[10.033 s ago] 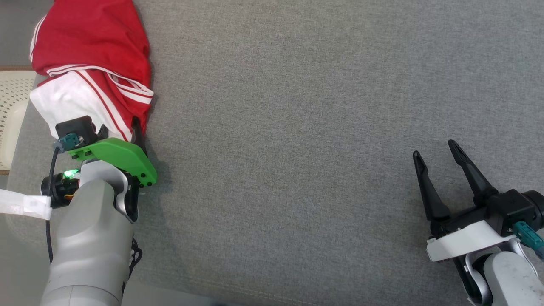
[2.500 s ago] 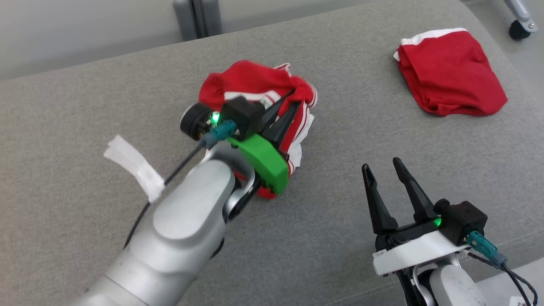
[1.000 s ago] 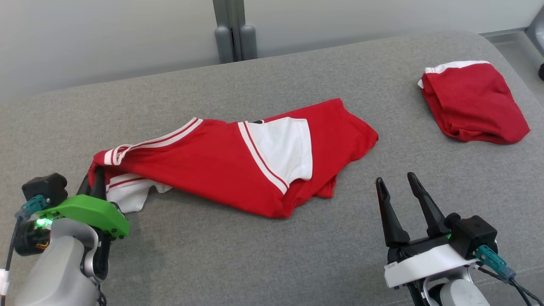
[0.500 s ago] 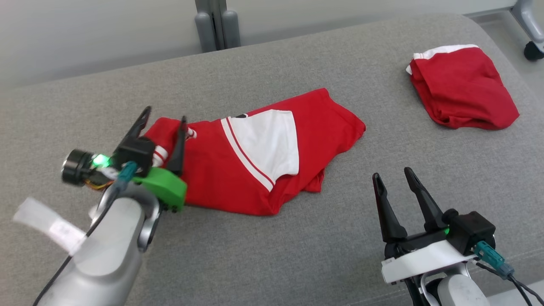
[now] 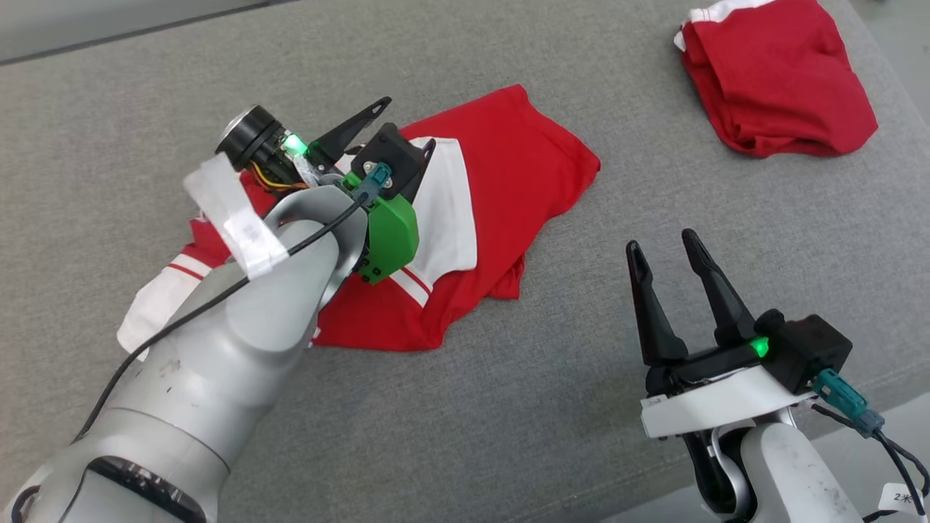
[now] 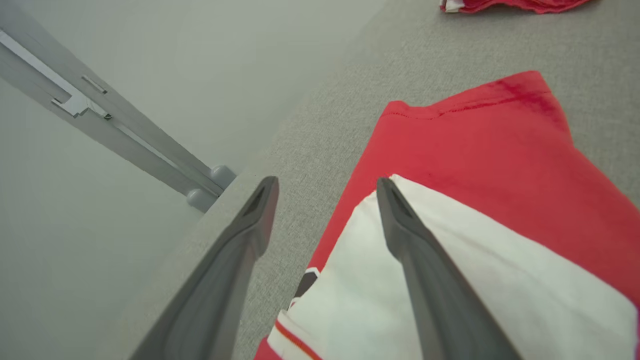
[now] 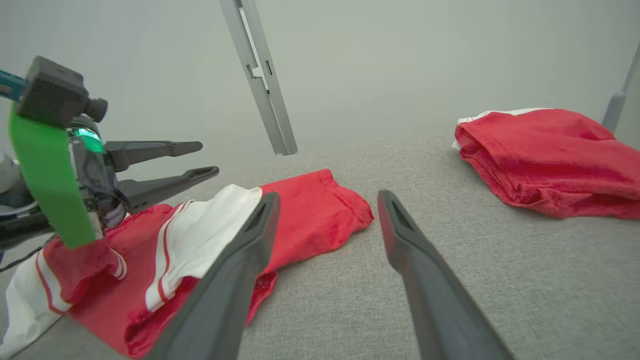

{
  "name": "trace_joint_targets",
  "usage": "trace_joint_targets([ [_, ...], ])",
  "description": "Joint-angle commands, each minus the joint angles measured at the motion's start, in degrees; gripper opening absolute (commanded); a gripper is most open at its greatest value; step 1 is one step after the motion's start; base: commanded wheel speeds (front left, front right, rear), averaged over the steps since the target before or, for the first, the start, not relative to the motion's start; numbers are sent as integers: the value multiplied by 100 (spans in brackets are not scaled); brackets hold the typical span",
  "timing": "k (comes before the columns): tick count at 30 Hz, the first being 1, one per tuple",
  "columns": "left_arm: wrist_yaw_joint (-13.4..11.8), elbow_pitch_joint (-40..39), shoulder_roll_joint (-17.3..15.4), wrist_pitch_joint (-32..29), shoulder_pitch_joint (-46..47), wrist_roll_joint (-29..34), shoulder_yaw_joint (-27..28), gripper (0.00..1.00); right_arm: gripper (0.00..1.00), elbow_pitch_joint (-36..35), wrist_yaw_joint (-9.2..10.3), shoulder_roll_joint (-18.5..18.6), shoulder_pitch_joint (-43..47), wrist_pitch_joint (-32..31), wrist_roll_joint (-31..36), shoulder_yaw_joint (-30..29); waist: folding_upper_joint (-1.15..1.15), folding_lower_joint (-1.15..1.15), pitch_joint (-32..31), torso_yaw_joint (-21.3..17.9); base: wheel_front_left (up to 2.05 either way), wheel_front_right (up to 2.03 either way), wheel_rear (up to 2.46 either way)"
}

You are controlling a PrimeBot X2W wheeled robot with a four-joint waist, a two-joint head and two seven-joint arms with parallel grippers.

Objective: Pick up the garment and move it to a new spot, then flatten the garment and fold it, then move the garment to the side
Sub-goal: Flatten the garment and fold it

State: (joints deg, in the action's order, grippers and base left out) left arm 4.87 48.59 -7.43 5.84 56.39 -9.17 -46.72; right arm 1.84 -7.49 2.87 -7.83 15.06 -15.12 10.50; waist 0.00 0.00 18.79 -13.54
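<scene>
The garment (image 5: 523, 167), a red shirt with white panels and stripes, lies crumpled and partly spread on the grey cushioned surface (image 5: 508, 407). My left gripper (image 5: 403, 127) hovers above the garment's middle, open, with nothing between its fingers. In the left wrist view the left gripper (image 6: 325, 182) points over the garment (image 6: 500, 150) at its white panel and far edge. My right gripper (image 5: 661, 243) stands open and empty at the lower right, apart from the cloth. The right wrist view has the right gripper (image 7: 327, 197) facing the garment (image 7: 310, 215), with the left gripper (image 7: 206, 159) open above the cloth's left part.
A second red garment (image 5: 777, 73), folded, lies at the far right of the surface, also visible as a folded red garment (image 7: 545, 155) in the right wrist view. A grey post (image 7: 260, 75) stands against the pale wall behind the surface's far edge.
My left gripper has opened and let go of the garment's left end, then lifted and swung right over the cloth's middle. The head camera has tilted down. The right gripper has risen and turned.
</scene>
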Motion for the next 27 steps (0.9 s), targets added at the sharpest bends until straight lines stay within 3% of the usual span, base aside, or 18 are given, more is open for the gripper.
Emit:
trace_joint_targets([
  [1, 59, 119, 46, -20, 184, 70, -71, 100, 100, -25, 0, 5, -103, 16, -59, 22, 0, 0, 365, -351, 0, 0, 0],
  [16, 252, 1397, 193, -137, 752, 38, -751, 98, 100, -68, 0, 3, -221, 16, -237, 37, 0, 0, 614, -571, 0, 0, 0],
  [17, 255, 1438, 195, -116, 759, 21, -776, 85, 100, -63, 0, 2, -224, 16, -241, 31, 0, 0, 609, -563, 0, 0, 0],
  [18, 258, 1477, 202, -95, 766, 2, -804, 43, 100, -57, 0, 3, -231, 16, -240, 21, 0, 0, 599, -551, 0, 0, 0],
  [20, 260, 1512, 226, -45, 764, -41, -878, 0, 100, -55, 0, 3, -242, 16, -242, 12, 0, 0, 575, -524, 0, 0, 0],
  [27, 259, 1462, 332, 245, 762, -285, -1215, 0, 100, -23, 1, 4, -230, 16, -178, 4, 0, 0, 431, -389, 0, 0, 0],
])
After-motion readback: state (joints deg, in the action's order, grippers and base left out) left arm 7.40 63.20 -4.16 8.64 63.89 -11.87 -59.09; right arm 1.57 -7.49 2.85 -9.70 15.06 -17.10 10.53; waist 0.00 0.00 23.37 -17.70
